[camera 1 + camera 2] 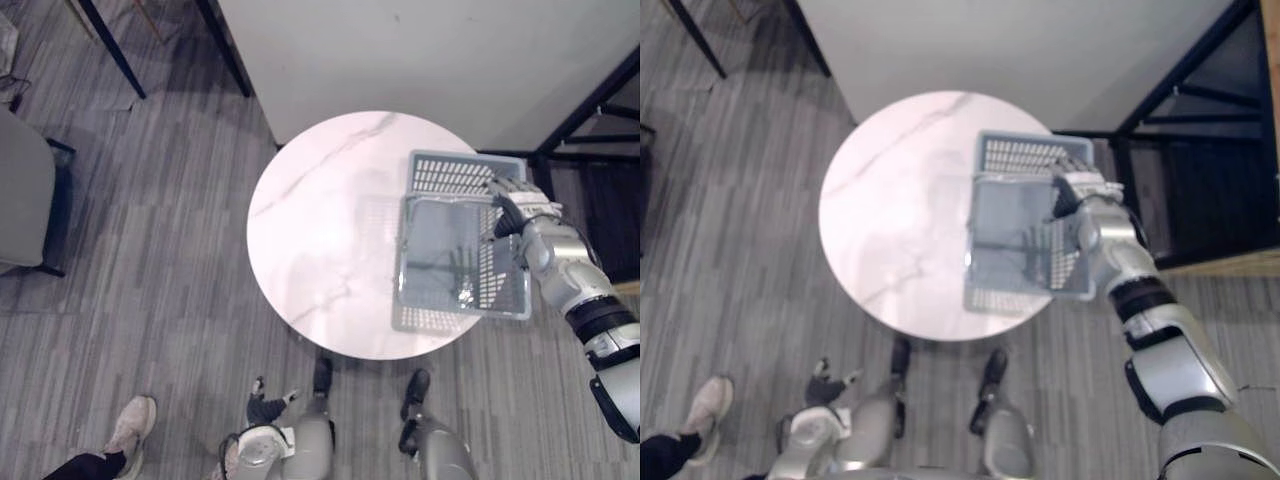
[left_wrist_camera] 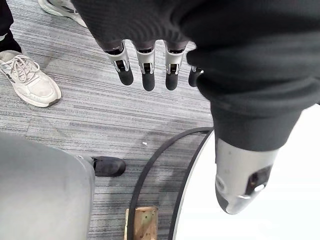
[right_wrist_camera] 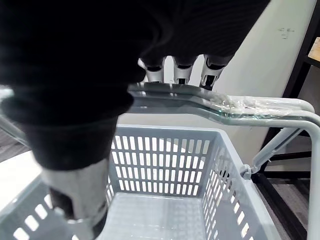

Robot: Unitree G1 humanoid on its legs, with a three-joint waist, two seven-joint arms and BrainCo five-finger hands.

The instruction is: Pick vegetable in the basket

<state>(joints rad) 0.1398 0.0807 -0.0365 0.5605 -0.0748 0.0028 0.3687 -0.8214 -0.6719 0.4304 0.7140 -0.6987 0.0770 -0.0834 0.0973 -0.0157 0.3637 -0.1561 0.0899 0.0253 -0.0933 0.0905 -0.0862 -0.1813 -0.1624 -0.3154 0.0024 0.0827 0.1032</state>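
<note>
A grey slotted plastic basket (image 1: 412,318) stands on the right side of a round white marble table (image 1: 320,230). Its inside, seen in the right wrist view past the slotted wall (image 3: 165,165), holds nothing. My right hand (image 1: 512,203) is at the basket's far right corner. Its fingers (image 3: 181,70) are spread open at the two raised handle bars (image 3: 240,107) and the thumb reaches down on the near side. My left hand (image 2: 145,70) hangs low beside the table's near edge with straight fingers, holding nothing.
A person's light sneaker (image 1: 130,425) rests on the wood-look floor at the lower left. A black metal rack (image 1: 590,110) stands right of the table. A grey seat (image 1: 20,200) is at the far left, and a white panel behind the table.
</note>
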